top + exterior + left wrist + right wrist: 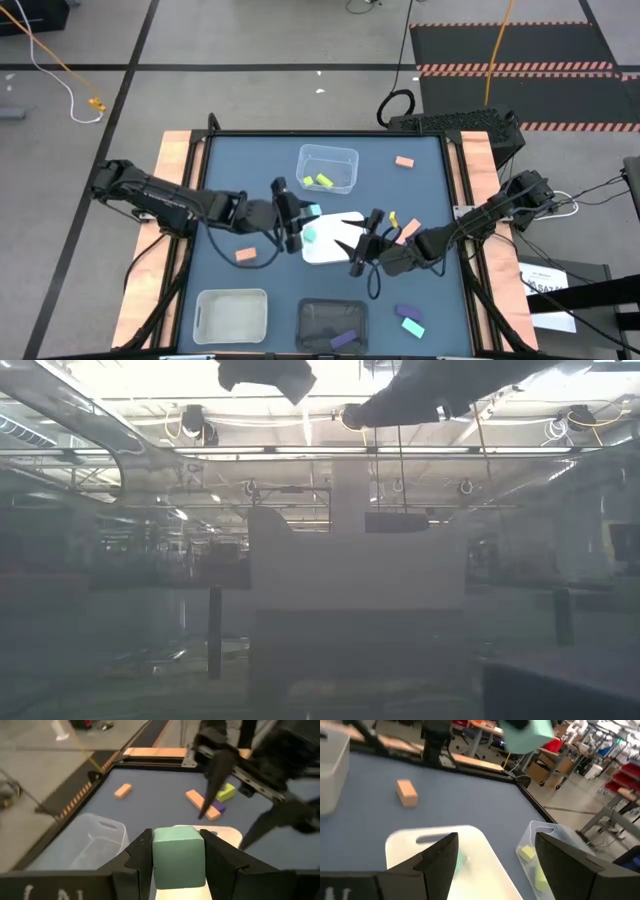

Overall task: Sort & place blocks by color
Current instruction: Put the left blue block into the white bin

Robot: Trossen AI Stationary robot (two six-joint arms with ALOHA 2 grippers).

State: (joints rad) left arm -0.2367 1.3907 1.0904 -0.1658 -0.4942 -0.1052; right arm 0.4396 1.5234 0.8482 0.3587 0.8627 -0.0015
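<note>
My left gripper (303, 214) reaches in from the table's left and is shut on a teal block (179, 855), which also shows in the high view (313, 212) and the right wrist view (527, 734). The block hangs over the left end of the white tray (338, 252). Another teal block (309, 236) lies in that tray. My right gripper (356, 242) stands open over the tray's right part, with nothing between its fingers (440, 857). Yellow-green blocks (320, 181) lie in the clear tray (345, 156). My left gripper pinches the teal block by two opposite sides (156, 862) between its two fingers. The fingers come from the table's left, slanting a little downward. The block is lifted clear above the white tray, its front face upright between the fingers.
Salmon blocks lie loose at the far right (405, 161), at the left (245, 255) and beside the right arm (410, 233), with a yellow block (393, 218) close by. A black tray (310, 312) holds a purple block (343, 339). A whitish tray (205, 300) stands near left. Purple (408, 313) and teal (412, 327) blocks lie near right.
</note>
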